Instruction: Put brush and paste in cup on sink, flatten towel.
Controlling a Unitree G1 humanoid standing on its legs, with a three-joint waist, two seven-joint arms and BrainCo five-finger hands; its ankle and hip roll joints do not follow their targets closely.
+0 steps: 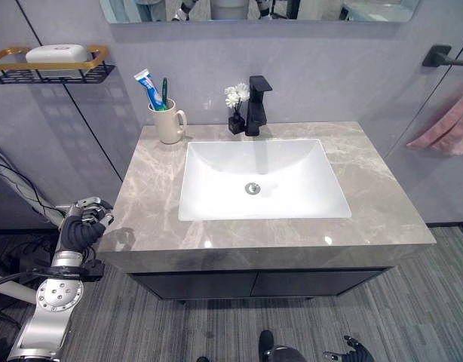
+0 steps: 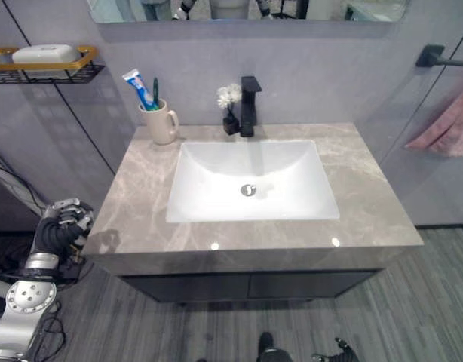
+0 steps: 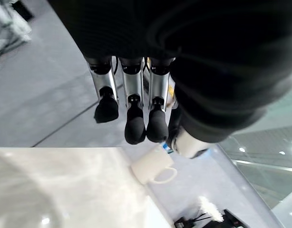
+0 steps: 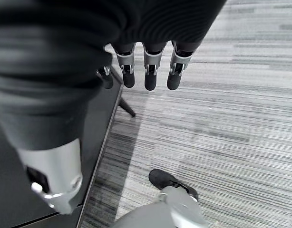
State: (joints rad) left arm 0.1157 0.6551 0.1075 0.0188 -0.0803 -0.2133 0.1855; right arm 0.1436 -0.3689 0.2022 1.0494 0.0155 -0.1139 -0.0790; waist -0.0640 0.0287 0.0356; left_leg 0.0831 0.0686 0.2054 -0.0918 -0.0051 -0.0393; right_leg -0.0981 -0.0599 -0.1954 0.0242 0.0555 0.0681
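Observation:
A cream cup (image 1: 168,124) stands at the back left corner of the grey marble counter (image 1: 375,196). A blue and white toothpaste tube (image 1: 148,89) and a green toothbrush (image 1: 164,90) stand inside it. A pink towel (image 1: 446,128) hangs in folds on the right wall below a black bar (image 1: 443,56). My left hand (image 1: 81,222) hangs beside the counter's front left corner, its fingers (image 3: 135,126) relaxed and holding nothing; the cup (image 3: 150,168) shows past them. My right hand (image 1: 354,351) is low over the floor in front of the cabinet, its fingers (image 4: 150,78) straight and empty.
A white basin (image 1: 292,162) is sunk in the middle of the counter. Behind it stand a black faucet (image 1: 256,105) and a small vase of white flowers (image 1: 236,98). A wall shelf (image 1: 50,68) at the left carries a white soap. Grey striped floor lies in front.

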